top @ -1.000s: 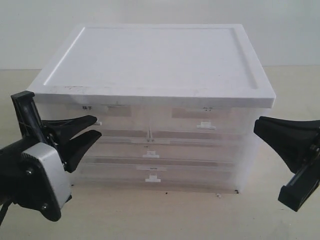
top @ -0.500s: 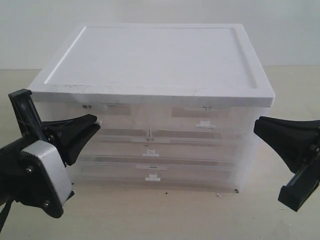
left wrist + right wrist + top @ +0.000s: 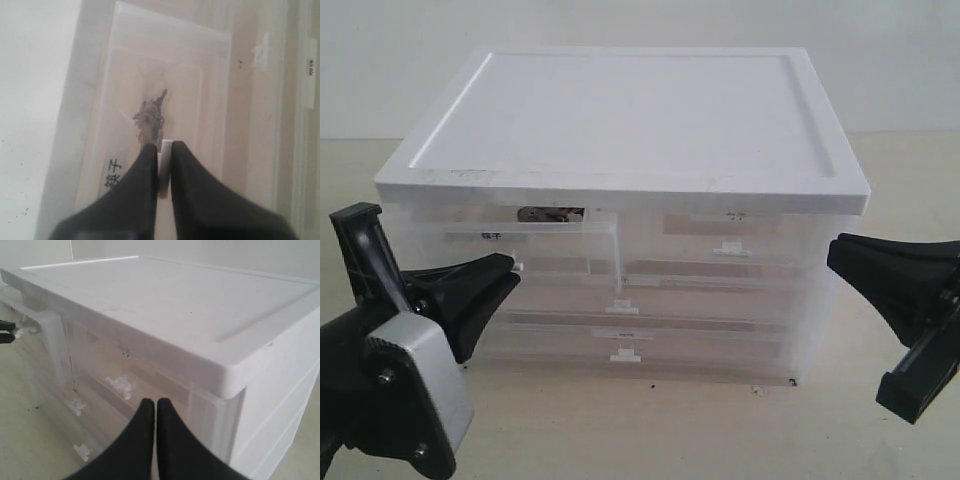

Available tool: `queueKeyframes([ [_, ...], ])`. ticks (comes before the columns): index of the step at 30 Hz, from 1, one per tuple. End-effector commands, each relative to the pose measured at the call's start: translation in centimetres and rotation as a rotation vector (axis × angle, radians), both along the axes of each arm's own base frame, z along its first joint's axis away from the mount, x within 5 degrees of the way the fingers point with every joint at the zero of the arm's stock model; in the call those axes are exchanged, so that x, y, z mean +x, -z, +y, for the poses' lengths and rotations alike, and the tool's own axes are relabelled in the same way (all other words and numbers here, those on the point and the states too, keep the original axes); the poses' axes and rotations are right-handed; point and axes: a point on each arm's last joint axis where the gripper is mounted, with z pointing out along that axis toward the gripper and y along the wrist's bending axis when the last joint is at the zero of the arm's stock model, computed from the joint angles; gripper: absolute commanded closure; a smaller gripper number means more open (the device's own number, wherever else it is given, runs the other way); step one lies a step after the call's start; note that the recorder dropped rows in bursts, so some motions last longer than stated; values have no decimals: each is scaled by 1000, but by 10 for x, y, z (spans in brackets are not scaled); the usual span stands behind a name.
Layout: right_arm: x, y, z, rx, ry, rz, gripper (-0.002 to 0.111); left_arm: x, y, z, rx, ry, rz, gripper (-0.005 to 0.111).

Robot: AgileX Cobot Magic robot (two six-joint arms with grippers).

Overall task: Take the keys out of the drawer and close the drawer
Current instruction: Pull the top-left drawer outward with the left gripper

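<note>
Landmark = cabinet (image 3: 808, 300), white lid (image 3: 620, 110) on top.

- drawer (image 3: 550, 247): top row of the cabinet front, on the half nearest the left arm. It stands partly out of the cabinet, with an open gap between its front panel and the lid edge. The label (image 3: 490, 236) with dark characters is on the panel.
- keys (image 3: 552, 213): inside that drawer. They show as a dark metallic clump in the gap just under the cabinet's lid edge. Fob and tag can't be made out.
- left gripper (image 3: 512, 270): in front of the cabinet, fingers pinched narrow on the drawer's small white tab handle (image 3: 520, 268). The left wrist view confirms it: the tab (image 3: 164, 162) is squeezed between both black fingers (image 3: 142, 175).
- keys vs that claw: the keys (image 3: 151, 116) lie straight beyond the fingertips, deeper toward the cabinet body, seen blurred through the translucent plastic. They don't touch the claw, since the drawer's front panel is between them. In the exterior view they sit a bit higher than the tips and closer to the cabinet's centre line.
- right gripper (image 3: 840, 258): off the cabinet's opposite side, clear of it and well apart from the drawer and keys. The right wrist view shows its fingers (image 3: 145, 415) pressed together with nothing between them, pointing at the cabinet's front corner.
- The remaining drawers (image 3: 630, 335) are flush in the cabinet.
</note>
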Motion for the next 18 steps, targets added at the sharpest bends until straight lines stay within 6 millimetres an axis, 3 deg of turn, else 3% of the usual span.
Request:
queueKeyframes([
  [1,1,-2,1,6,-8,-10,108,-10,10,1,74,-16,84,102],
  [15,1,-2,1,6,-8,-10,108,-43,7,-13,46,78,131,102],
  [18,1,-2,1,6,-8,-10,108,-54,-23,-28,-389,103,357,102],
])
